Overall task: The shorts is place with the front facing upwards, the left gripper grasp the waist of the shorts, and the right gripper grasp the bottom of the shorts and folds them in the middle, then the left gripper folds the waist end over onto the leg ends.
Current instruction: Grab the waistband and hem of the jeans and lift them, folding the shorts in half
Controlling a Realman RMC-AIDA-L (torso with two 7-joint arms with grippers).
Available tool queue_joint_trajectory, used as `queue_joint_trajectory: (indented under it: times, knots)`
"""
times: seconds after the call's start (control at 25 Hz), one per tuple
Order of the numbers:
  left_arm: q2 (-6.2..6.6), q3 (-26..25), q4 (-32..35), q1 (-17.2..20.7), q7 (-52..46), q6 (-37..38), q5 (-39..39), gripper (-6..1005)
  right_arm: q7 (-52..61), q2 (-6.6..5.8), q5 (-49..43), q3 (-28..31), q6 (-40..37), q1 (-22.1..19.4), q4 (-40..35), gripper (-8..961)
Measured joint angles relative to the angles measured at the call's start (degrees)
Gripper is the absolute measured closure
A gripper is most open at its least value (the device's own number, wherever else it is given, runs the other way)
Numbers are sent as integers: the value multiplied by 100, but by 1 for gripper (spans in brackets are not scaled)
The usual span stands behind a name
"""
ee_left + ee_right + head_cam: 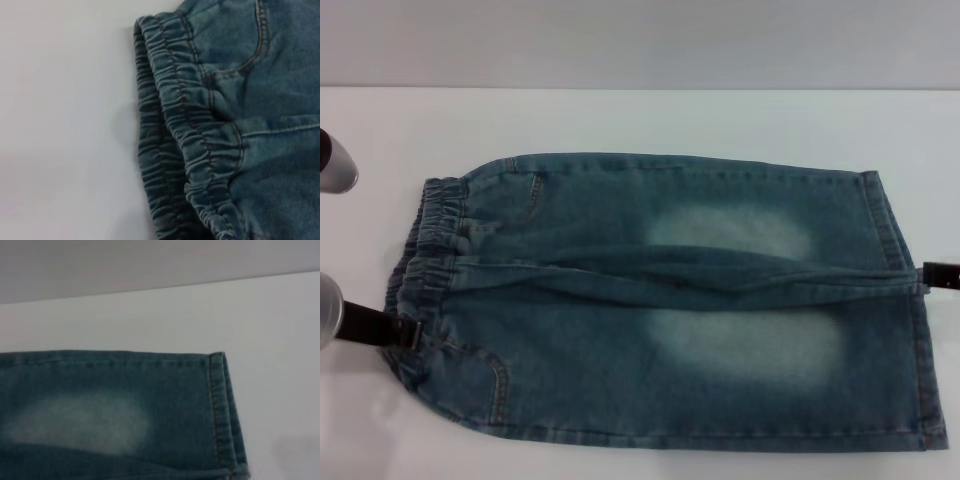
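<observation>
We see the shorts (670,300) spread flat on the white table (640,120), front up, waist to the left and leg hems to the right, one leg near us and the other beyond it. The left gripper (402,330) sits at the near left, its black tip touching the near part of the waistband (430,250); we cannot tell whether its jaws have closed on the cloth. At the right edge the right gripper (938,274) shows only as a dark tip, level with the gap between the two legs and just beside the hems (910,300); its jaw state is hidden from us too. We judge the denim soft yet fairly thick and not slippery, likely to sag between two holds. The gathered elastic band (200,125) looks bulky, giving a good bite. The far hem (220,410) is a flat stitched double layer, firm enough to pinch at its edge.
</observation>
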Motion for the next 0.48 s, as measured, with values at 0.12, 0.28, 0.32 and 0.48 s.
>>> queue_joint_trajectory:
  times: [0.12, 0.28, 0.32, 0.48]
  knots:
    - [0, 0, -71, -2, 0, -18, 0, 905, -85, 1, 20, -11, 236, 66, 0, 178]
    - [0, -5, -102, -44, 0, -50, 18, 915, -134, 1, 35, -13, 573, 124, 4, 179]
    - [0, -7, -102, -56, 0, -55, 20, 917, -134, 0, 35, -14, 654, 128, 5, 179]
    - [0, -11, -99, -114, 0, -80, 24, 916, -135, 6, 38, -93, 960, 137, 6, 179]
